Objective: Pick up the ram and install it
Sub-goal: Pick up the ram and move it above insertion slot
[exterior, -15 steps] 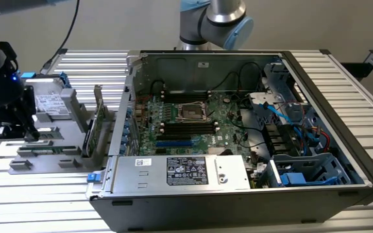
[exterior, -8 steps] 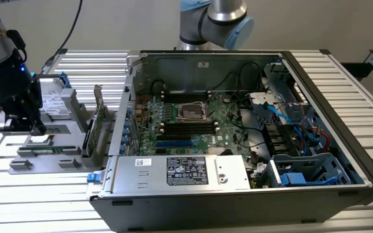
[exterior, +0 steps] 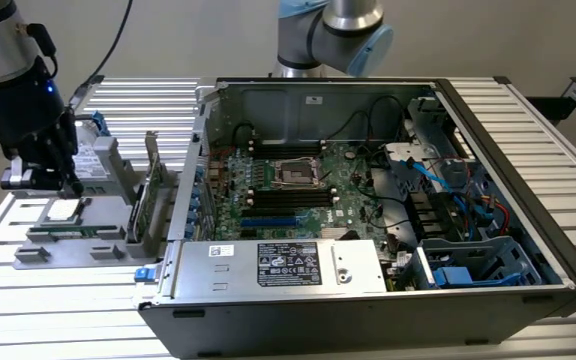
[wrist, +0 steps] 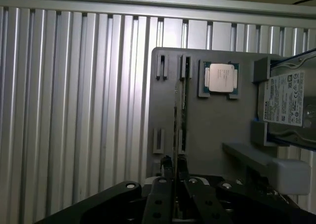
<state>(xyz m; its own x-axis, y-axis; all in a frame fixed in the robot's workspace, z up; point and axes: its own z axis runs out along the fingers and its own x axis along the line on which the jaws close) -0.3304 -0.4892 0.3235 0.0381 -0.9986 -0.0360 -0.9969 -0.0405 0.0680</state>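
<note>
One tool grips the ram edgewise — slatted table alongside.

Two rams, one processor, one drive

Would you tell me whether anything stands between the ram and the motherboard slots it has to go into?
Yes. The end effector grips the ram above the grey tray; between there and the motherboard slots stand the upright expansion card and the case's side wall. The slots lie open from above.
</note>
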